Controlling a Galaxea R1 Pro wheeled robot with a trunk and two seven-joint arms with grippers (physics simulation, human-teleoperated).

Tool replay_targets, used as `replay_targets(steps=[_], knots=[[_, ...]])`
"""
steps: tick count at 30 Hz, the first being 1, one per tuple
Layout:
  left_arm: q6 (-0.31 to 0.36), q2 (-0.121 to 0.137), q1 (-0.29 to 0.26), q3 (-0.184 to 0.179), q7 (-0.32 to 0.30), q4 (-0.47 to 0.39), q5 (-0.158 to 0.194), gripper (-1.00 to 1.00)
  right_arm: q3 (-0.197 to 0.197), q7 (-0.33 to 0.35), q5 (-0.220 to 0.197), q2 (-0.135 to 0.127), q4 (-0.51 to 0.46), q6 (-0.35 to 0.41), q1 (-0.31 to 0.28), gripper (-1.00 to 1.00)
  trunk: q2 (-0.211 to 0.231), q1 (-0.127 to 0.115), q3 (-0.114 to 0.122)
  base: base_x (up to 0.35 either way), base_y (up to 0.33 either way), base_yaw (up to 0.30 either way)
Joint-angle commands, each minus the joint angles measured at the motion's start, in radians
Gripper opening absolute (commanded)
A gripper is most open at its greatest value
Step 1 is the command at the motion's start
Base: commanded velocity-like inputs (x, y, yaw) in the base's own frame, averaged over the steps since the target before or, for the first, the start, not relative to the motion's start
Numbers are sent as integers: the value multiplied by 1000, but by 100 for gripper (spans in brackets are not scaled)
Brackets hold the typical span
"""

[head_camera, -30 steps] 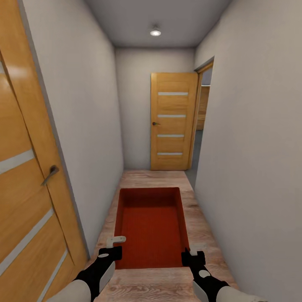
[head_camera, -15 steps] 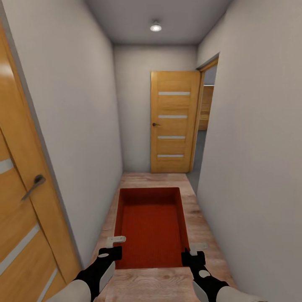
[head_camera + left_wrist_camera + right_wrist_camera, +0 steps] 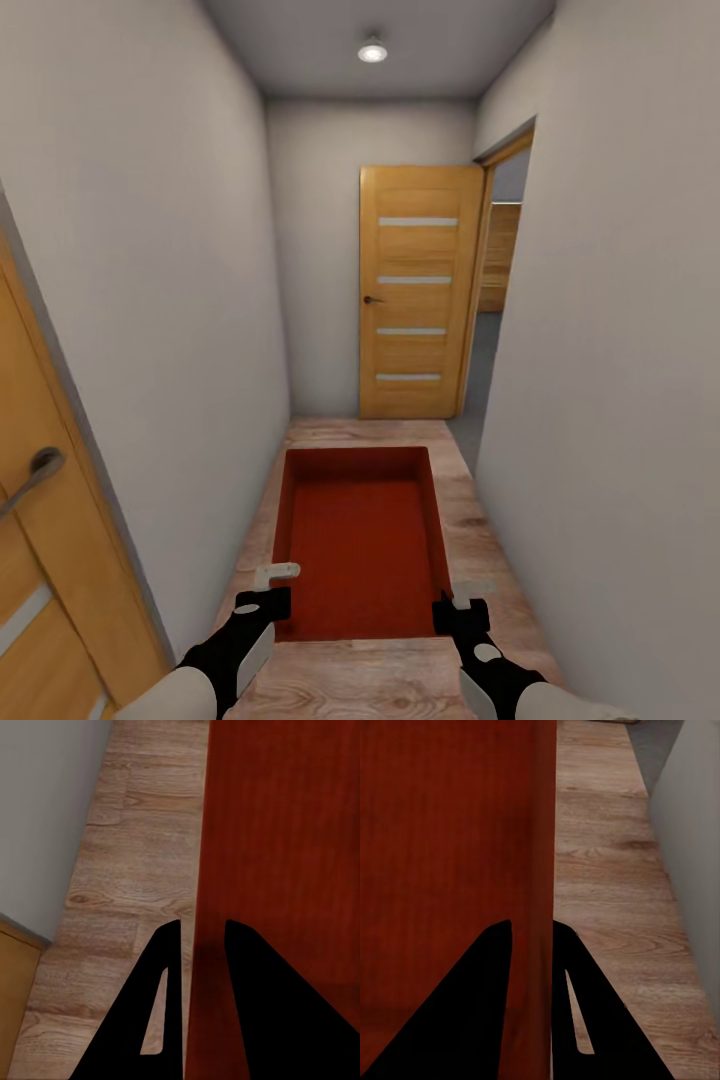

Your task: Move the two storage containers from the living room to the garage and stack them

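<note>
You've rolled nearer the far door (image 3: pixel 420 290); both claws, left (image 3: pixel 268 592) and right (image 3: pixel 458 604), pinch the thin-walled bin (image 3: pixel 360 540), probably light but flexible.

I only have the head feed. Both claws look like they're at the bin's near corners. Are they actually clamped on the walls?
Observer: Left wrist view says yes. The left claw straddles the storage container wall, one finger inside, one outside.
Operator: Right side?
Observer: Same. The right claw has the wall between its fingers, wood floor beyond the outer one.
Operator: Anything inside the bin near the grips?
Observer: Both wrist views show a bare red bottom there, nothing loose.
Operator: Clearance on the left?
Observer: Left wrist view shows a strip of plank floor between the container and the grey wall.
</note>
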Motion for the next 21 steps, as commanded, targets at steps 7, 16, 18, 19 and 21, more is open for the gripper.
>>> replay_targets(steps=[7,16,18,19,21], knots=[[7,3,-1,11,12,-4,-3,-100,-25,-13,-33,0,3,-9,-1,-100,-1,1,-1,322,0,0],[6,3,-1,11,12,-4,-3,-100,-25,-13,-33,0,3,-9,-1,-100,-1,1,-1,322,0,0],[6,3,-1,11,12,-4,-3,-100,-25,-13,-33,0,3,-9,-1,-100,-1,1,-1,322,0,0],[6,3,-1,11,12,-4,-3,-100,-25,-13,-33,0,3,-9,-1,-100,-1,1,-1,322,0,0],[6,3,-1,11,12,-4,-3,-100,-25,-13,-33,0,3,-9,-1,-100,-1,1,-1,322,0,0]])
